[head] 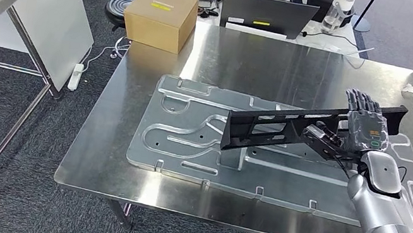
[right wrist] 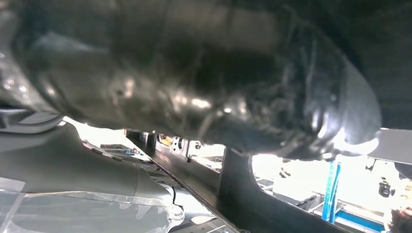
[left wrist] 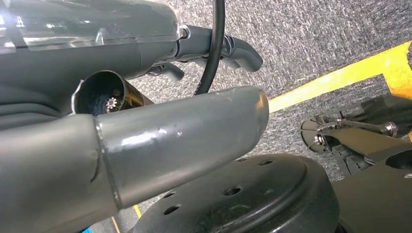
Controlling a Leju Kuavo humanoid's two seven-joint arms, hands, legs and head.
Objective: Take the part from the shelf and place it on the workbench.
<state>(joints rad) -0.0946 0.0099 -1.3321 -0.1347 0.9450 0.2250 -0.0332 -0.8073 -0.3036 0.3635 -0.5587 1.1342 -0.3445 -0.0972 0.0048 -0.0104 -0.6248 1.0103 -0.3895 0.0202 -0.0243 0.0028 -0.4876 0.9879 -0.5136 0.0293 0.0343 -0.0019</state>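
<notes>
Up top, from the head view: right robot hand [head: 364,126] at about 3 o'clock, open beside the long black part [head: 292,126], resting tilted on the stamped metal panel [head: 188,132] lying on the steel surface [head: 303,63]. Looks stiff, light, long enough to swing; best taken nearer its middle. Cardboard box [head: 160,17] at 11 o'clock. Left wrist view: left robot hand [left wrist: 145,141] hanging over carpet, apparently empty, fingers' state impossible to tell. Right wrist view: dark blurred right robot hand open beside the part.

The steel workbench [head: 137,168] is being looked down on from high up. The black part [head: 279,128] is being seen very near from the right wrist, the floor from the left wrist.
</notes>
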